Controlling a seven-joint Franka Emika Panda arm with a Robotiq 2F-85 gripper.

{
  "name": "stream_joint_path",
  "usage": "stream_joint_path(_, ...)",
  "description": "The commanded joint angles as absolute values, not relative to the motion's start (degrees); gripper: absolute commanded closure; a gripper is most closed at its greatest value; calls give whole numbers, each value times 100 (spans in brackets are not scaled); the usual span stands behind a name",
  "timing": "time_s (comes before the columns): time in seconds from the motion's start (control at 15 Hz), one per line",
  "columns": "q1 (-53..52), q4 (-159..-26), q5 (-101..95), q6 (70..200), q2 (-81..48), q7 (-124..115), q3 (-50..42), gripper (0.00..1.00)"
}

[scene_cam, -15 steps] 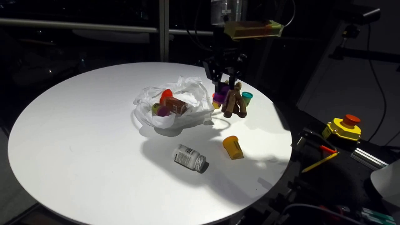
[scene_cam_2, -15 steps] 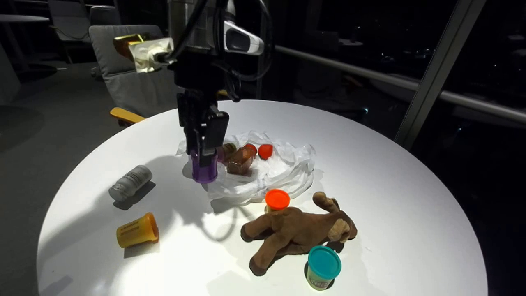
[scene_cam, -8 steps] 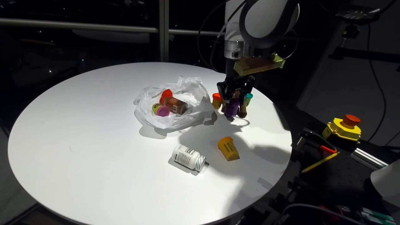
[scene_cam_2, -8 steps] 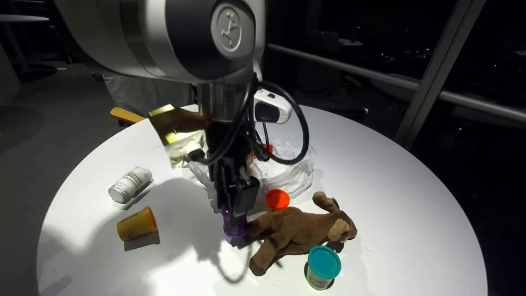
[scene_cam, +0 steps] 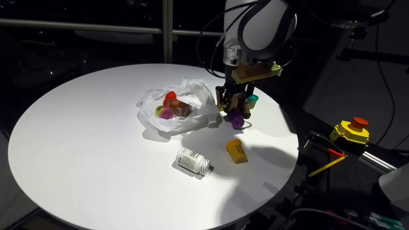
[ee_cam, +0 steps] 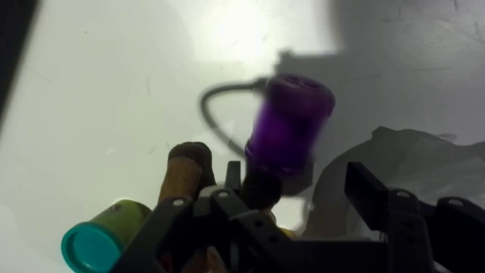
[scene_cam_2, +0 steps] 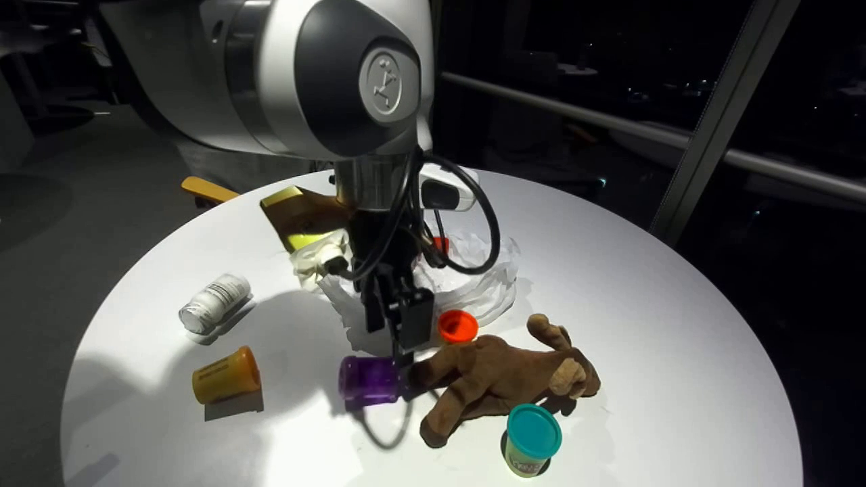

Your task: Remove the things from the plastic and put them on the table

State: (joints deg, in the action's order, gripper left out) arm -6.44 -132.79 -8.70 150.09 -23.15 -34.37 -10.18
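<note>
Since purple cup (scene_cam_2: 369,380) lies sideways, lower middle of frame, it may roll if wide-spread hand (ee_cam: 293,172), holding nothing, brushes it.

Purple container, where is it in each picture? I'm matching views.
In an exterior view: purple container, right of centre, lower left of the teal lid.
In an exterior view: purple container, below and left of centre, left of the teal lid.
Wrist view: purple container, blurred, just right of centre, above and right of the teal lid.
Shared landmark: the teal lid.
</note>
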Motion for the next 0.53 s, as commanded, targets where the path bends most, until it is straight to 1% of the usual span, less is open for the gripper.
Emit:
stream_joint_path(0.0,-992,-13283,-1178,14781,-1531,-3531,-1107,0)
stream_joint_path(0.2,-992,-12713,-1359,14245,-1340,-3241,-838,0)
stream_joint_path(0.47,-879,-11762,-1144,13662,-1859,-2629,-411,0)
